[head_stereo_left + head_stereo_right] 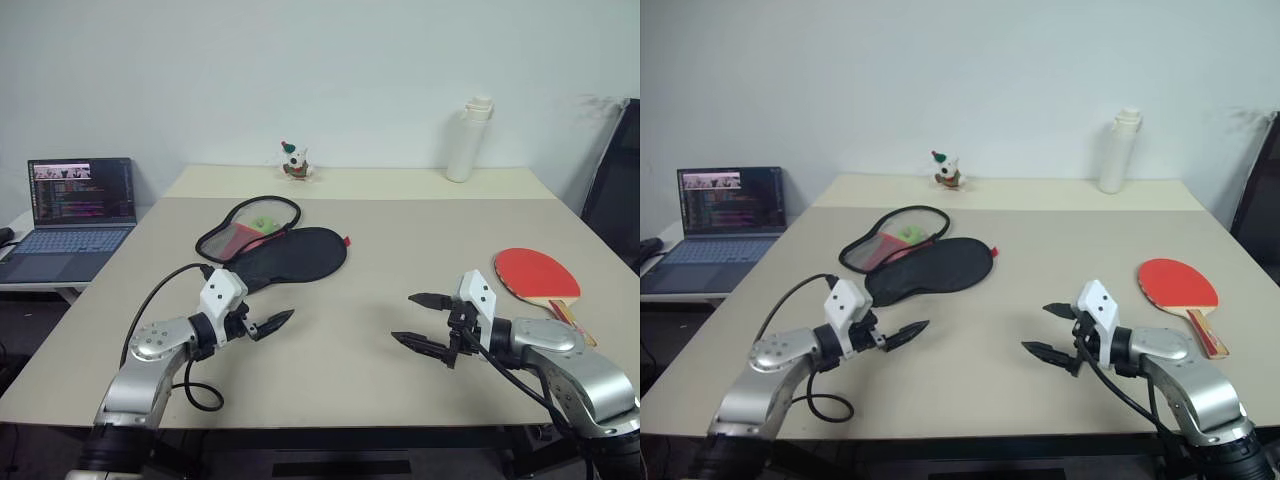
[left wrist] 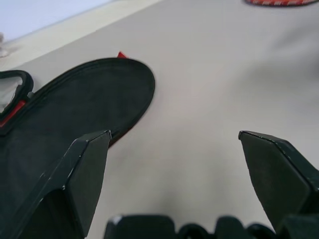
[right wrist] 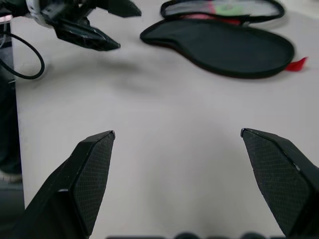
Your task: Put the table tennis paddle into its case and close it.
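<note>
Nothing packed yet: the red-faced, wood-handled table tennis paddle [image 1: 537, 274] lies flat on the beige desk [image 1: 400, 240] at the robot's right, well apart from the black, paddle-shaped soft zip case [image 1: 275, 247], which lies unzipped and spread open at left-centre. Left claw [image 1: 268, 325] and right claw [image 1: 420, 320] hover spread wide, both empty; insertion and zipping remain.

The case [image 1: 272, 245] lies open at the surface's [image 1: 400, 230] left-centre, and what sits inside its upper half is too small to tell. The left wrist view cuts off the paddle [image 2: 279, 2], leaving a red sliver. The laptop's [image 1: 70, 215] screen text is unreadable.
</note>
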Tool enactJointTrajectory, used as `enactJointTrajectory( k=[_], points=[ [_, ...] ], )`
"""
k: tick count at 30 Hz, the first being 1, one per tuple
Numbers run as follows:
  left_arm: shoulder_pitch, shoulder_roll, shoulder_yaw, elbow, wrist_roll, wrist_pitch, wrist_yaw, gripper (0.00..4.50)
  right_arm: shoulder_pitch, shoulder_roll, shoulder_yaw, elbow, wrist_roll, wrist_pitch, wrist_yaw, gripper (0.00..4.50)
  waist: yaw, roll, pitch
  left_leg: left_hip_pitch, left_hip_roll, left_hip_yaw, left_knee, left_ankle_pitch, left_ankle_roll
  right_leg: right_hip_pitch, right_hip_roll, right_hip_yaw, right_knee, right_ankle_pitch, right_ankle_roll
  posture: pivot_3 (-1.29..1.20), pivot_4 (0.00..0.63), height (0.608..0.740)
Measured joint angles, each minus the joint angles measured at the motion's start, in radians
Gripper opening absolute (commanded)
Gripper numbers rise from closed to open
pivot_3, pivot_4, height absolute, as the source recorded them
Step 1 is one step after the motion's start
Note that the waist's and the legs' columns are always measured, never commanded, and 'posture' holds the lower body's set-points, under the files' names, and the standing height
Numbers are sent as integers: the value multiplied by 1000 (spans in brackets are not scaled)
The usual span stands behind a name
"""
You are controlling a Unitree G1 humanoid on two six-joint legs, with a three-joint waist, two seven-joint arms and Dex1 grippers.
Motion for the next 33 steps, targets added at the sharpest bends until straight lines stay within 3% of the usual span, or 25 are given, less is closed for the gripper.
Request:
enactJointTrajectory(
  k=[9, 17, 30, 33],
  points=[
    [-247, 84, -31, 506, 116, -228, -116, 4500, -106, 14, 6, -40, 64, 119, -37, 4457, 0, 0, 0, -2, 0, 2, 0, 0, 0, -1, 0, -1, 0, 0, 0, 0, 150, 740],
    [-493, 76, -99, 924, 255, -371, -128, 4500, -153, 5, 1, -65, 94, 148, -35, 4457, 4, -1, 0, -4, -1, 4, 0, 0, 0, -2, 0, -2, -1, 0, 0, 0, 150, 740],
    [-597, 36, -141, 1100, 360, -424, -103, 4500, -155, 21, 9, -66, 90, 145, -60, 4457, 1, -1, 0, -3, 0, 4, 1, 0, 0, -2, 0, -2, 1, 0, 0, 0, 150, 740],
    [-602, 35, -141, 1109, 367, -425, -112, 3867, -150, 26, 9, -67, 90, 144, -67, 4500, 1, -1, 0, -3, 0, 4, 1, 0, 0, -2, 0, -2, 2, 0, 0, 0, 150, 740]
  ],
)
